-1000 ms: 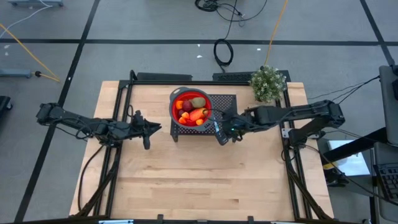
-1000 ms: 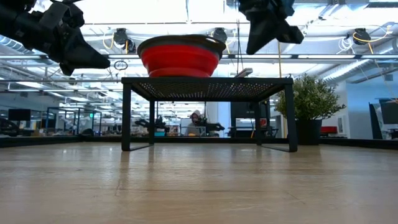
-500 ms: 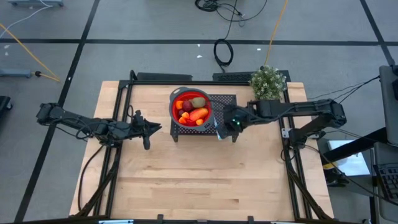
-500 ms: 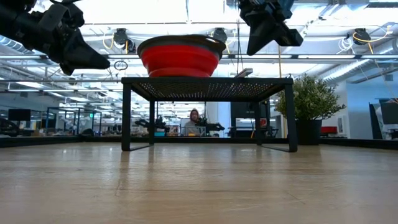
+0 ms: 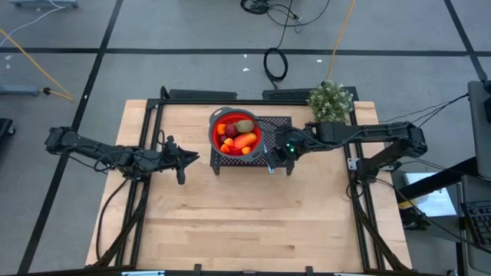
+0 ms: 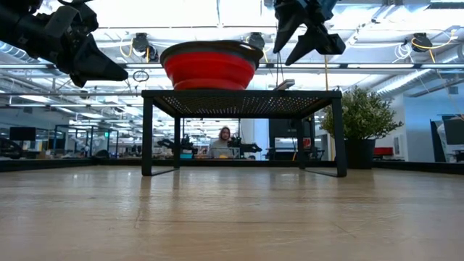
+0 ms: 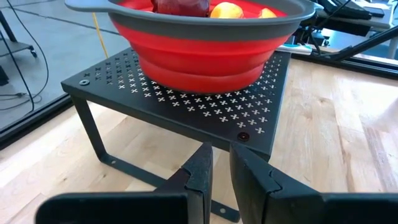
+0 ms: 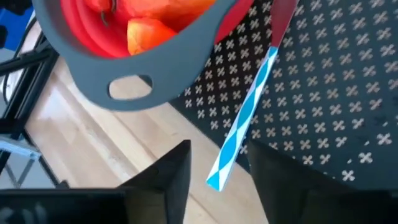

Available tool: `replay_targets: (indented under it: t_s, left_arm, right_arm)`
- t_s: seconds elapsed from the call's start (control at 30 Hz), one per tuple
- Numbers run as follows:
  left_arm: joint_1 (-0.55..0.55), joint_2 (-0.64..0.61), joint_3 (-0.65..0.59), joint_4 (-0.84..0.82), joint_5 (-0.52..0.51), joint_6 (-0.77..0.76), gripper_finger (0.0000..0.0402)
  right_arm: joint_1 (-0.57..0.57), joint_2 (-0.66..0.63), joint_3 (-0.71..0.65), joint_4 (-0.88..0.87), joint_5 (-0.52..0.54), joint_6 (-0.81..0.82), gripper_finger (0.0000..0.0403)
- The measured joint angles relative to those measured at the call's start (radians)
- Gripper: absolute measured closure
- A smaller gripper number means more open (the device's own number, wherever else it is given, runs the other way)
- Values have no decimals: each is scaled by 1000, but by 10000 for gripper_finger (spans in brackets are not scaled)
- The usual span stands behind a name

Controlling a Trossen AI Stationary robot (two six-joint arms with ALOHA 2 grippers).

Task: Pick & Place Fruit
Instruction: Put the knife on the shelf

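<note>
Since a second ago the right end effector has drawn back toward the rack, its fingers now spread above the blue-and-white handled knife lying beside the bowl. Left end effector hangs unmoved off the rack's left side, fingers nearly pressed together, holding nothing. All the fruit sits in the bowl on the rack. These pieces look light, smooth and rounded, probably firm but apt to roll; taking one across its middle from above seems safest.
</note>
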Motion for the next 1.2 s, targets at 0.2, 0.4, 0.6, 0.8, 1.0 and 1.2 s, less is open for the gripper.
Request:
replay_targets:
  t_s: [0.2, 0.4, 0.6, 0.8, 1.0, 1.2]
  left_arm:
    - [0, 0, 0, 0, 0, 0, 350]
    - [0, 0, 0, 0, 0, -2, 350]
    - [0, 0, 0, 0, 0, -6, 350]
    - [0, 0, 0, 0, 0, -6, 350]
    - [0, 0, 0, 0, 0, -6, 350]
    - [0, 0, 0, 1, 0, -2, 350]
  right_arm:
    - [0, 0, -3, 3, 21, -3, 235]
    - [0, 1, -53, 4, 20, 4, 234]
    - [-1, 1, -89, 58, 19, -3, 234]
    - [-2, 6, -104, 86, 21, -10, 234]
    - [-2, 44, -107, 109, 18, -23, 241]
    - [-6, 47, -106, 109, 20, -31, 257]
